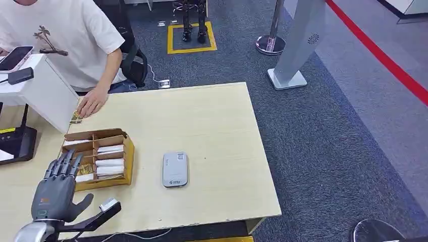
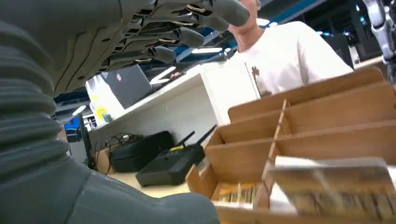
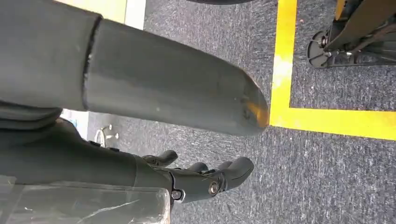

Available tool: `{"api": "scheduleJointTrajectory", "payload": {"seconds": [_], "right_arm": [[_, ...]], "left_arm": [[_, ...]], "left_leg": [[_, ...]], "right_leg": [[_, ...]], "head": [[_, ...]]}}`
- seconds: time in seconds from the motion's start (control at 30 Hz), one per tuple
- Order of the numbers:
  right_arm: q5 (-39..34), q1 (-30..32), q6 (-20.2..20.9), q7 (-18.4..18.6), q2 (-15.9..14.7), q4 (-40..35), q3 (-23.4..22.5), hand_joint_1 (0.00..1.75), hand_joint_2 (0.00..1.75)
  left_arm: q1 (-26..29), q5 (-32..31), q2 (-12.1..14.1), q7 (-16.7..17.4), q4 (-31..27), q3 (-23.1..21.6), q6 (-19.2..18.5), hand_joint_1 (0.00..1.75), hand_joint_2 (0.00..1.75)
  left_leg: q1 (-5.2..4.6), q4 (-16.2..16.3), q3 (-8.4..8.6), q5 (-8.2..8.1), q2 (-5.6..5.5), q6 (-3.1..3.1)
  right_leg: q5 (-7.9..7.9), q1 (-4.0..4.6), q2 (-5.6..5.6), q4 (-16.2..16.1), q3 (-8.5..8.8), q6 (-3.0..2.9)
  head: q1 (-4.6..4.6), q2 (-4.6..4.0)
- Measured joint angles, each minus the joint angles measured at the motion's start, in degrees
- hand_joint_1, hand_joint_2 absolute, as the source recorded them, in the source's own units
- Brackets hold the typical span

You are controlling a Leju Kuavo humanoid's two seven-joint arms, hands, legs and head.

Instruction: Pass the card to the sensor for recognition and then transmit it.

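A brown cardboard box [image 1: 128,151] with several compartments stands at the table's left. It holds white cards [image 1: 110,162] and a gold-patterned card [image 1: 84,170]. My left hand [image 1: 56,187] hovers just before the box's near-left corner, fingers stretched out and apart, holding nothing. In the left wrist view the same hand [image 2: 140,42] spreads above the box [image 2: 299,121], with the patterned card [image 2: 336,189] blurred in the closest compartment. The grey card sensor [image 1: 175,169] lies flat right of the box. My right hand [image 3: 159,88] hangs over grey carpet, holding nothing.
A person in a white shirt sits at the far left corner, one hand [image 1: 92,103] resting on the table beside a small card. A white stand [image 1: 45,91] and a black router [image 1: 17,143] occupy the left edge. Posts and yellow floor markings [image 1: 192,38] lie beyond the table.
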Motion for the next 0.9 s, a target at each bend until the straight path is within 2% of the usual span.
{"api": "scheduleJointTrajectory", "payload": {"seconds": [0.53,0.9], "right_arm": [[-0.2,0.0,0.0,0.1,0.0,0.0,0.5,0.0,0.0],[1.3,-0.1,0.2,0.1,0.0,0.0,1.1,0.0,0.0]], "left_arm": [[1.8,2.5,-0.3,0.2,0.0,-0.4,-0.7,0.0,1.75],[-0.9,3.4,-0.8,-0.2,1.9,-1.2,-1.2,0.0,1.75]], "left_leg": [[0.0,0.0,-0.01,0.0,-0.01,0.0],[0.0,0.0,0.0,0.01,-0.01,0.0]], "right_leg": [[0.0,0.0,-0.01,0.0,0.0,0.0],[0.01,0.0,-0.01,0.0,0.0,0.0]], "head": [[0.0,0.0],[0.0,0.0]]}}
